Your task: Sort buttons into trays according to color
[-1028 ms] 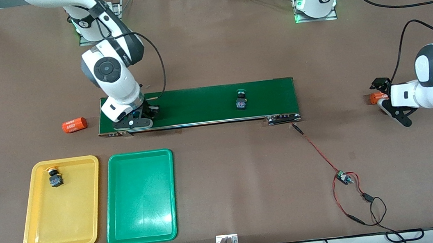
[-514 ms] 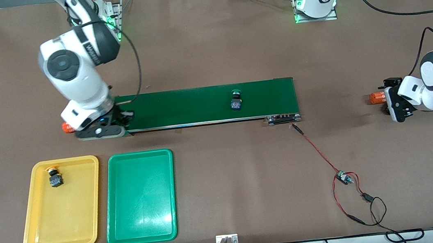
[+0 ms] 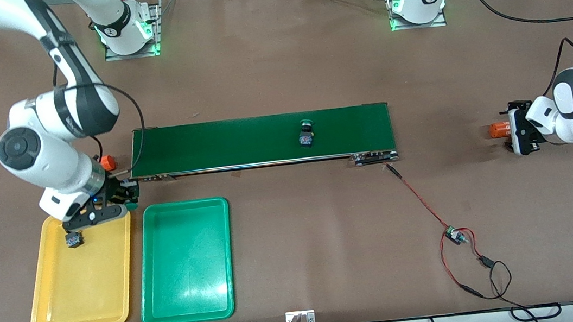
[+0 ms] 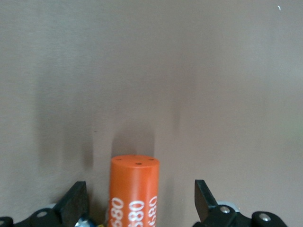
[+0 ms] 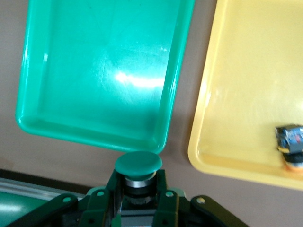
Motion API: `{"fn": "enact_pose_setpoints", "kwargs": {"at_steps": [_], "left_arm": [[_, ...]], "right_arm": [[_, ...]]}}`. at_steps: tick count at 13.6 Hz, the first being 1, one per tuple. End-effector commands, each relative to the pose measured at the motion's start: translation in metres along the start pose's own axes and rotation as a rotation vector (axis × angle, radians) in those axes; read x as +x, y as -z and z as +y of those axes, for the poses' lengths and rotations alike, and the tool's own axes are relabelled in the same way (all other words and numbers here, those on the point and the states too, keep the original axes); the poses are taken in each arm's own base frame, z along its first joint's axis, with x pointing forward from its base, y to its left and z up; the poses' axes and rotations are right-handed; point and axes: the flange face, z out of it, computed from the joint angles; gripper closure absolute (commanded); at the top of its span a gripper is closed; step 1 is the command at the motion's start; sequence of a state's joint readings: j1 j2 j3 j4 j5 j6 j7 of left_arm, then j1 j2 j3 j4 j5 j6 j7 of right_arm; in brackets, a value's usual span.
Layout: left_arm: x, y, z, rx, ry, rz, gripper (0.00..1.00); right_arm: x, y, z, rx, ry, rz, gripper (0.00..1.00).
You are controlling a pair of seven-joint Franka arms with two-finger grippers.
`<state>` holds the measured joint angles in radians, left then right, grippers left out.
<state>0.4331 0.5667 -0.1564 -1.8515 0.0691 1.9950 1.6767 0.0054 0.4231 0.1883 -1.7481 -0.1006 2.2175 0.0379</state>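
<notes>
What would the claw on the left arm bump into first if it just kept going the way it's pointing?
Probably the orange cylinder. In the left wrist view it sits between the open fingers of the left gripper, end pointing forward. Past it only bare brown table shows; depth is hard to judge.

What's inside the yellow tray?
One button lies in the yellow tray, near its end toward the belt. The right gripper, holding a green button, covers that tray's corner, so anything there is hidden.

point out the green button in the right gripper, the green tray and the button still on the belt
green button (image 5: pixel 138 163): right wrist view, on its round cap.
green tray (image 3: pixel 185 261): front view, on its bare floor.
button on the belt (image 3: pixel 306 137): front view, on its dark body.
</notes>
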Motion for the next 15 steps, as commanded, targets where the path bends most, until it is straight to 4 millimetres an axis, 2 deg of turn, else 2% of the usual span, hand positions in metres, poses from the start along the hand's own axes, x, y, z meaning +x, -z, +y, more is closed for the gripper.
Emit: {"fn": "enact_pose_setpoints", "kwargs": {"at_steps": [1, 6, 7, 9, 12, 13, 15], "left_arm": [[-0.006, -0.008, 0.011, 0.009, -0.055, 0.021, 0.0], [-0.016, -0.008, 0.01, 0.046, -0.113, 0.022, 0.0], [-0.021, -0.009, 0.011, 0.053, -0.144, 0.023, 0.08], [-0.022, -0.008, 0.008, 0.105, -0.253, 0.023, 0.39], [-0.026, -0.016, 0.008, 0.14, -0.267, 0.023, 0.43], [-0.026, -0.016, 0.008, 0.14, -0.27, 0.023, 0.52], [-0.025, -0.018, 0.009, 0.137, -0.307, 0.021, 0.82]], "right_arm": [[0.027, -0.025, -0.004, 0.04, 0.02, 0.038, 0.91], [0.044, -0.063, -0.008, 0.052, 0.057, 0.082, 0.91], [0.044, -0.074, -0.01, 0.055, 0.058, 0.075, 0.91], [0.043, -0.089, -0.009, 0.059, 0.055, 0.063, 0.91], [0.043, -0.113, -0.009, 0.067, 0.052, 0.076, 0.91], [0.044, -0.116, -0.011, 0.067, 0.054, 0.085, 0.91], [0.044, -0.123, -0.019, 0.07, 0.06, 0.097, 0.91]]}}
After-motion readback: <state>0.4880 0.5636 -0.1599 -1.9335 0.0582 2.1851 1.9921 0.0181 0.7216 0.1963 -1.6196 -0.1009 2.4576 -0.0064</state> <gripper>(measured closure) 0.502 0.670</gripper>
